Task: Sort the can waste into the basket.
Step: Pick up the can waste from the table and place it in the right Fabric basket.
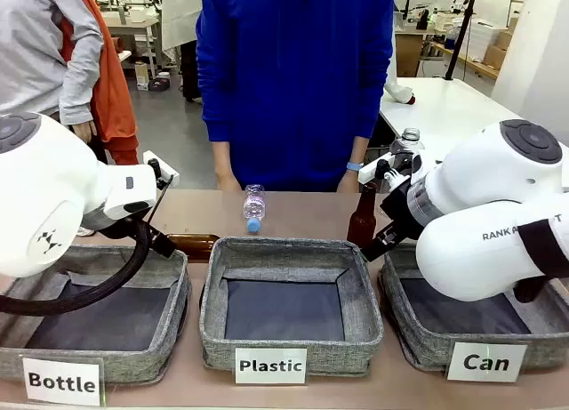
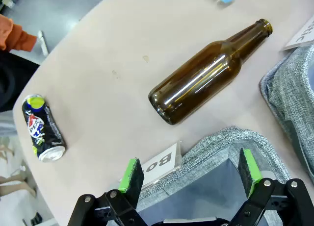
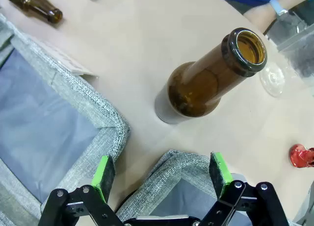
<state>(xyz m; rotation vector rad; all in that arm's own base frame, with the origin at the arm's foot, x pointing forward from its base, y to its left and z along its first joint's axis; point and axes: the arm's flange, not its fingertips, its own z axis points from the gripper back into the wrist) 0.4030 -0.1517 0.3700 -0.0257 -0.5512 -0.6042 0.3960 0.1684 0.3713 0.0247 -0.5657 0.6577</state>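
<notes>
The table (image 2: 98, 49) holds two crushed cans (image 2: 43, 128) (image 3: 299, 156), two brown bottles (image 2: 206, 74) (image 3: 206, 84), three baskets (image 1: 173, 317) (image 1: 222, 330) (image 1: 409, 339); both end effectors (image 2: 190, 168) (image 3: 162, 168) stand apart, empty.

A crushed dark printed metal can (image 2: 43, 129) lies sideways on the tabletop (image 2: 122, 49). A shiny red crushed can (image 3: 300, 156) lies apart. The grey fabric basket (image 1: 418, 337) labelled "Can" sits front right.

up front, bottle basket (image 1: 133, 364) left, plastic basket (image 1: 212, 296) middle, can basket (image 1: 416, 343) right. behind them on the table (image 1: 307, 213), left to right: lying bottle (image 1: 196, 245), plastic bottle (image 1: 254, 207), standing bottle (image 1: 362, 220).

Front across table (image 1: 302, 210), wrist views overhead, close
</notes>
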